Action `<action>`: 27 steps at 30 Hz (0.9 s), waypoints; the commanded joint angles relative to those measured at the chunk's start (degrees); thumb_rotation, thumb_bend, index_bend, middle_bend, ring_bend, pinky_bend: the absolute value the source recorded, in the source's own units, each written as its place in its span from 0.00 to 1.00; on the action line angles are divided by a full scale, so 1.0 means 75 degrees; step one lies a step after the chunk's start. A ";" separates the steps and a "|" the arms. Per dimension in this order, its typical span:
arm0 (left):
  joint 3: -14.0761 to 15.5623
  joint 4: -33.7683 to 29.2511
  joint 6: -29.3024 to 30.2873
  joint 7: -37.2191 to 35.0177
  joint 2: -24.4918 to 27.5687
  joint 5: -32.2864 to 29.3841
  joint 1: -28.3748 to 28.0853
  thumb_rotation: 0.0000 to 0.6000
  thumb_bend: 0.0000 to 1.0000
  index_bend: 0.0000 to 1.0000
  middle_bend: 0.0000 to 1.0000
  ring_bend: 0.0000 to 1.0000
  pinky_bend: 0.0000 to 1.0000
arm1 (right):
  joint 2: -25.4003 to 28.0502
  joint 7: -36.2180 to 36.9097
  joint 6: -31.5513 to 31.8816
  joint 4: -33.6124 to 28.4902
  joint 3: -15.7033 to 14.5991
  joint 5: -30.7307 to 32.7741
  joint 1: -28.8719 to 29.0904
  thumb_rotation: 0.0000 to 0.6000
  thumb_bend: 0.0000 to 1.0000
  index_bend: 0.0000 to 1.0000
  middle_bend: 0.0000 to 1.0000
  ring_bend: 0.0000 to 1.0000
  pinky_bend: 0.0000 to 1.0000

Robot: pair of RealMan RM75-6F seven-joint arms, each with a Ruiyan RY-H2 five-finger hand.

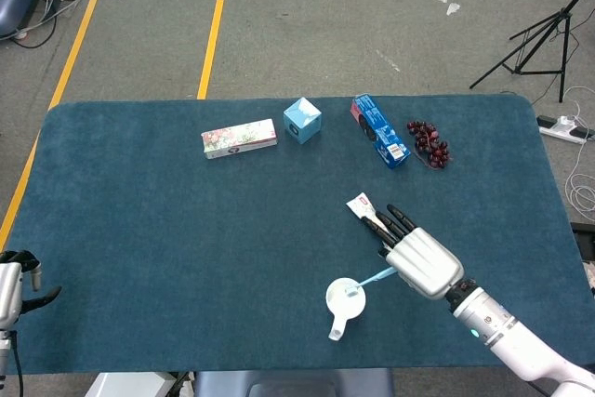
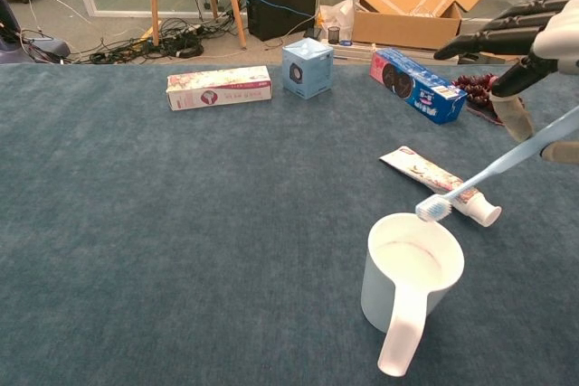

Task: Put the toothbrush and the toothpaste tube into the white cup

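My right hand [image 1: 423, 258] [image 2: 534, 51] pinches the far end of a light blue toothbrush [image 1: 370, 279] [image 2: 493, 170]. The brush slants down to the left, and its bristle head hangs just over the far rim of the white cup [image 1: 345, 302] [image 2: 409, 275]. The cup stands upright near the table's front edge with its handle pointing toward me. The toothpaste tube [image 1: 364, 211] [image 2: 440, 185] lies flat on the blue cloth just behind the cup, its cap toward the right; in the head view the hand covers its lower part. My left hand [image 1: 17, 278] shows only at the far left edge, away from the objects.
Along the back of the table lie a flowered carton [image 1: 239, 138] [image 2: 219, 88], a light blue cube box [image 1: 301, 120] [image 2: 307, 67], a blue cookie box [image 1: 379, 130] [image 2: 417, 85] and a bunch of dark grapes [image 1: 429, 143] [image 2: 474, 93]. The table's front edge [image 1: 279, 369] runs close in front of the cup.
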 commanded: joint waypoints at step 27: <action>-0.0024 -0.0025 0.0060 -0.0116 0.0085 0.0015 0.0034 1.00 0.00 0.79 0.51 0.38 0.37 | -0.0794 -0.4602 -0.0557 -0.1218 -0.0128 0.3303 0.1574 1.00 0.25 0.60 0.02 0.00 0.00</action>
